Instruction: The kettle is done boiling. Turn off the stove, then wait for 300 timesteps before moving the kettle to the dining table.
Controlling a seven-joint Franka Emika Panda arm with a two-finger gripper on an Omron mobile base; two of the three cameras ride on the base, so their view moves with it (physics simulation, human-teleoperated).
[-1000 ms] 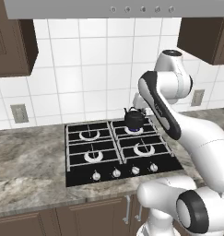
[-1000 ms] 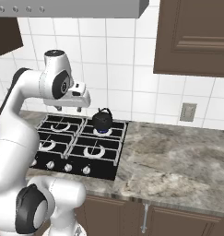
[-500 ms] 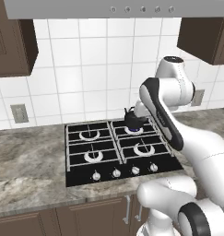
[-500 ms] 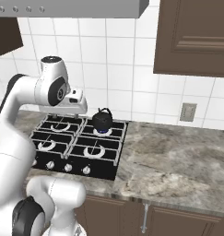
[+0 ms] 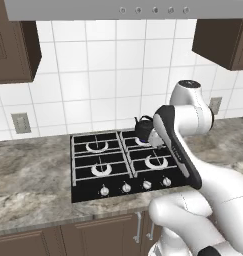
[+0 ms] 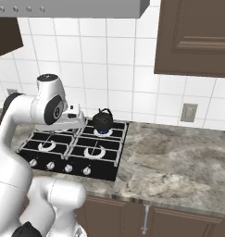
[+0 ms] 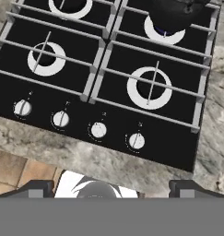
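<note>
Kettle [image 6: 103, 121] sits on the stove's [image 5: 125, 165] back burner on the wall-socket side; in the right base view a blue glow shows under its base, so that burner reads as lit. Turn-off step judged not yet done.

Claw [image 7: 111, 188] hangs above the stove's front edge, tips far apart and empty. Likely posed so the hand camera looks straight down on the 4 knobs before picking one.

Hand view: the knob row [image 7: 79, 124] is clear, each knob with its pointer mark; the third from the left looks turned differently from the others, though which feeds the lit burner I cannot tell. Kettle clipped at that view's top edge.

Left base view: the forearm covers part of the kettle and the flame. Right base view: kettle whole, arched handle upright, bench [image 6: 178, 157] beside the stove bare marble.
</note>
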